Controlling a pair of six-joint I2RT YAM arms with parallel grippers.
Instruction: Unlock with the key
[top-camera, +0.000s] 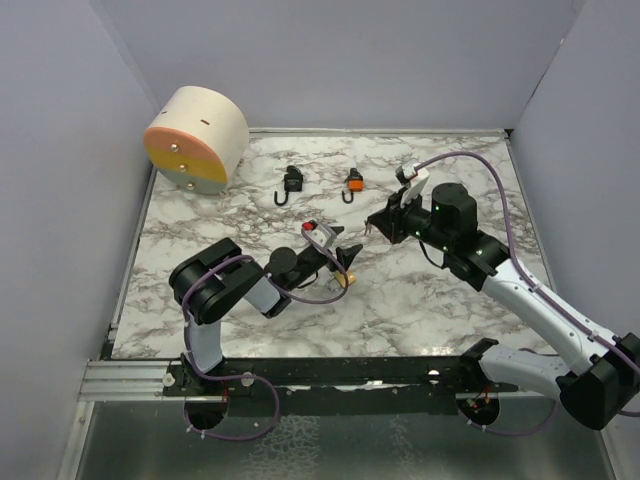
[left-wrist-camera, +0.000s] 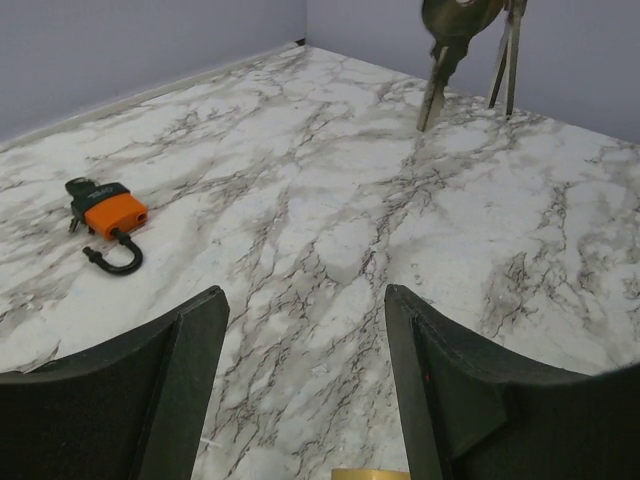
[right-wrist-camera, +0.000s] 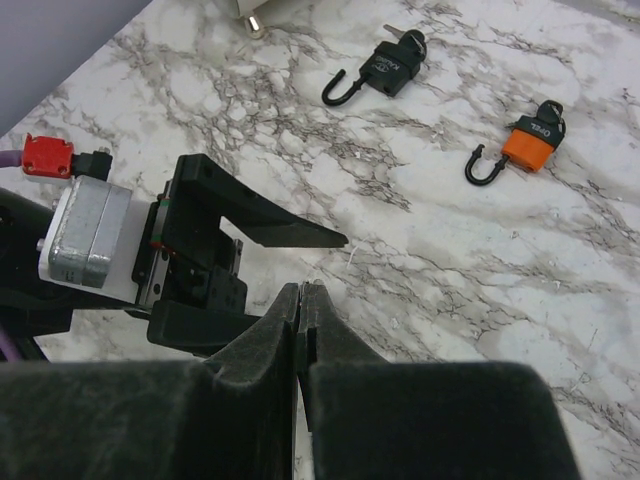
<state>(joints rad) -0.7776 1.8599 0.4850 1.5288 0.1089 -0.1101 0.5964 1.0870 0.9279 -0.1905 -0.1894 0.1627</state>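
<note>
Left wrist: left gripper (left-wrist-camera: 305, 300) gapes unclenched, key (left-wrist-camera: 443, 55) dangling well beyond it.

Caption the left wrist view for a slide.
Open left hand over marble table; orange padlock at left, keys dangling ahead.

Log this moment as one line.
left gripper open by brass lock | right gripper shut on keys | orange padlock, black padlock lie farther back, untouched

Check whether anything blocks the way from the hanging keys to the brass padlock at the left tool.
Nothing visible does. Only bare marble table lies between the keys and the brass padlock, whose edge shows inside the open left tool.
</note>
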